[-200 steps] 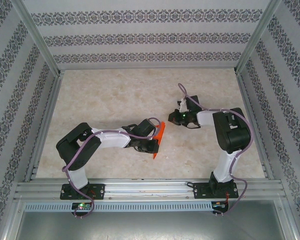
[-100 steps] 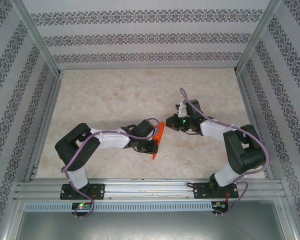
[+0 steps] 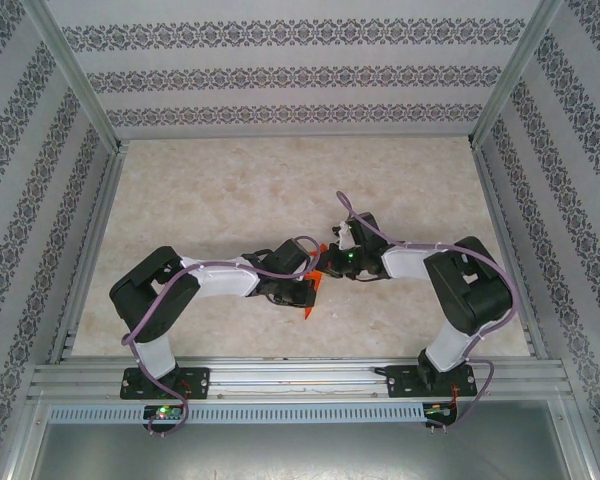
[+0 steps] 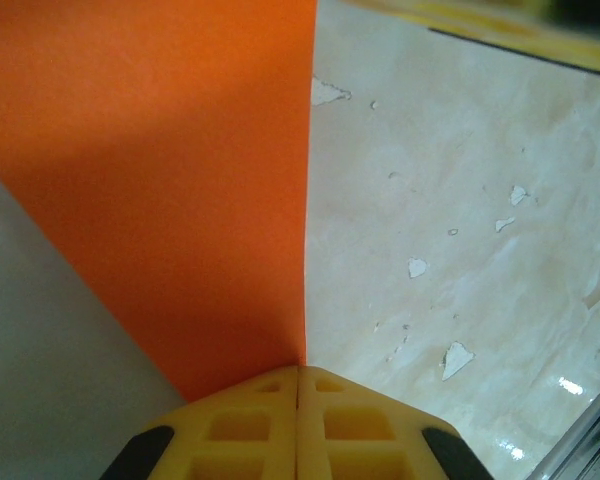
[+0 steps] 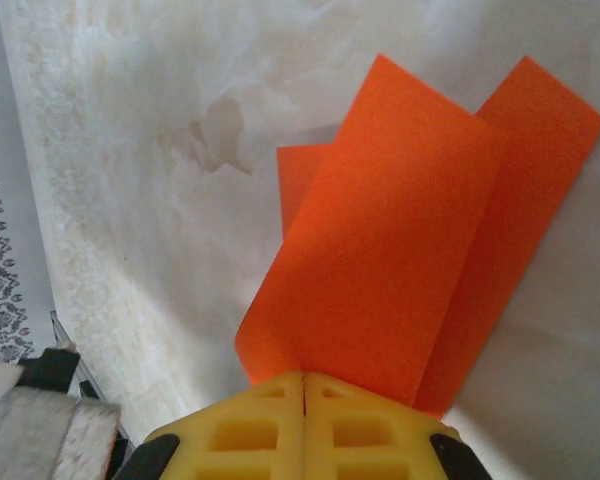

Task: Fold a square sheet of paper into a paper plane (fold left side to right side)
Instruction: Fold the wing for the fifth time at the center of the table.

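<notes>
The square sheet of paper (image 3: 313, 296) is bright orange-red and stands on edge near the table's middle front. My left gripper (image 3: 305, 287) is shut on it. In the left wrist view the sheet (image 4: 180, 150) rises from the seam of the closed yellow fingertips of the left gripper (image 4: 298, 370). My right gripper (image 3: 328, 263) is shut, and its tips are at the sheet's far upper end. From the right wrist the paper (image 5: 400, 230) shows as overlapping layers, one flap lifted. The closed right gripper (image 5: 303, 378) meets the flap's near edge, and I cannot tell whether it pinches it.
The marbled tabletop (image 3: 230, 190) spreads to the back and both sides. Patterned walls and aluminium posts enclose it, with a frame rail (image 3: 300, 375) along the front. Small chipped patches mark the table surface (image 4: 458, 358) to the right of the left gripper.
The right arm has swung left and down from the right of centre until its shut gripper reaches the paper. The left gripper has kept the sheet in place.
</notes>
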You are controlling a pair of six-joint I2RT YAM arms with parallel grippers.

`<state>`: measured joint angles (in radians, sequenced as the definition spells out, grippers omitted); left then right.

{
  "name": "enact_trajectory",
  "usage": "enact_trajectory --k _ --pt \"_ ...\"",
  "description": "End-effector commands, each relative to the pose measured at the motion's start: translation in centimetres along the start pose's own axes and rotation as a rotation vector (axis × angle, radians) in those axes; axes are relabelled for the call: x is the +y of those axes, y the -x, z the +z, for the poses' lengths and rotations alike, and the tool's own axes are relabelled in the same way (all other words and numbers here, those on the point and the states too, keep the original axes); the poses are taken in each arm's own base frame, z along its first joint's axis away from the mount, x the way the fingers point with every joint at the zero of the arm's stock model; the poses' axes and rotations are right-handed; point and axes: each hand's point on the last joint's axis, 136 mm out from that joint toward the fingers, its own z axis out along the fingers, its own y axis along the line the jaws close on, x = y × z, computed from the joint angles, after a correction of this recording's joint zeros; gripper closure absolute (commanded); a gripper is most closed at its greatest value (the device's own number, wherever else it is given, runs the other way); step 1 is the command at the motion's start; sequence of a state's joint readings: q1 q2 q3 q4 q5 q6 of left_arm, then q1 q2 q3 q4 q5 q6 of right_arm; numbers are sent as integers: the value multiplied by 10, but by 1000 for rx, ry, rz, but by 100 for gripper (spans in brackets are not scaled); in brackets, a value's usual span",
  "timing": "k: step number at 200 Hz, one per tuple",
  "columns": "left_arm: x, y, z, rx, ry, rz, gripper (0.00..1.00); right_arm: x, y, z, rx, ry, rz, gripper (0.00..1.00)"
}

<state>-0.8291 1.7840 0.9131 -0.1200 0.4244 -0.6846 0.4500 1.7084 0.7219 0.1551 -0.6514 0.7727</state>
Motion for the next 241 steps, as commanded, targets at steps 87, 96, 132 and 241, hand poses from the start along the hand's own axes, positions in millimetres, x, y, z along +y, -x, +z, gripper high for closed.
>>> enact_trajectory --k 87,96,132,241 --pt "11 -9 -23 21 -9 -86 81 -54 -20 17 68 -195 78 100" --pt "1 -2 -32 -4 -54 -86 79 -57 -23 17 73 -204 86 100" --pt "-25 13 -55 -54 -209 -118 76 -61 -26 16 70 -217 99 100" --pt "-33 -7 -33 32 -355 -240 84 -66 -30 20 85 -246 105 100"
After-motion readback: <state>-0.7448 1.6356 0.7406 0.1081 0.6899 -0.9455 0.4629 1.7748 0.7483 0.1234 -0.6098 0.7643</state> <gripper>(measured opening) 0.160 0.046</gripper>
